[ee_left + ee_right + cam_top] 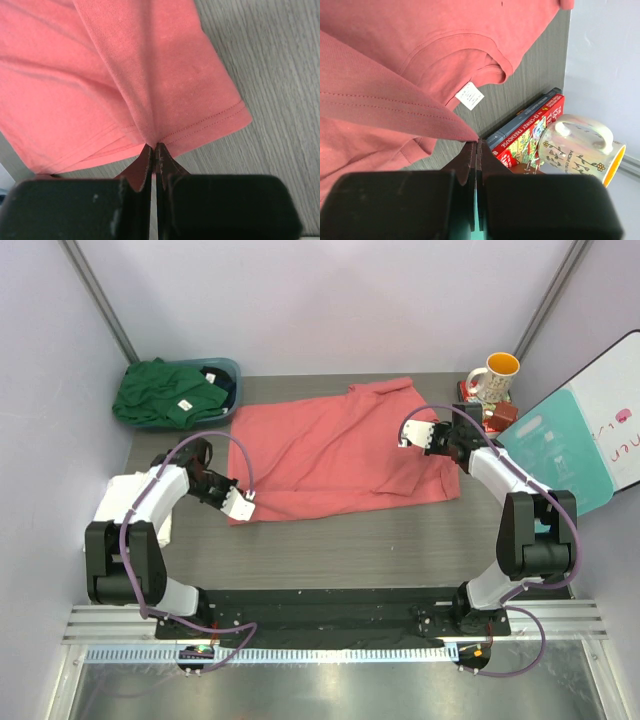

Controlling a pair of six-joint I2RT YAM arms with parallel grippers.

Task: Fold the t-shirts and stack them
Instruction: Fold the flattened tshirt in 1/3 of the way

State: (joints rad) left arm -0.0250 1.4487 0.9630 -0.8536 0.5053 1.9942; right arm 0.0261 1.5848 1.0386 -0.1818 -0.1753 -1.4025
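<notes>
I'm looking down on a grey, wood-grained surface [400,540]. 1 coral-red t-shirt [330,455] lies rumpled across its middle, reaching almost to the far edge. At the far left corner stands 1 teal tub [232,368], just beside the shirt's far left corner. At the far right corner a small stack of red books [497,418] lies flat, close to the shirt's right side, with 1 mug [495,375] standing on it. At the left edge I can make out some white cloth [166,528], mostly hidden from me.
</notes>
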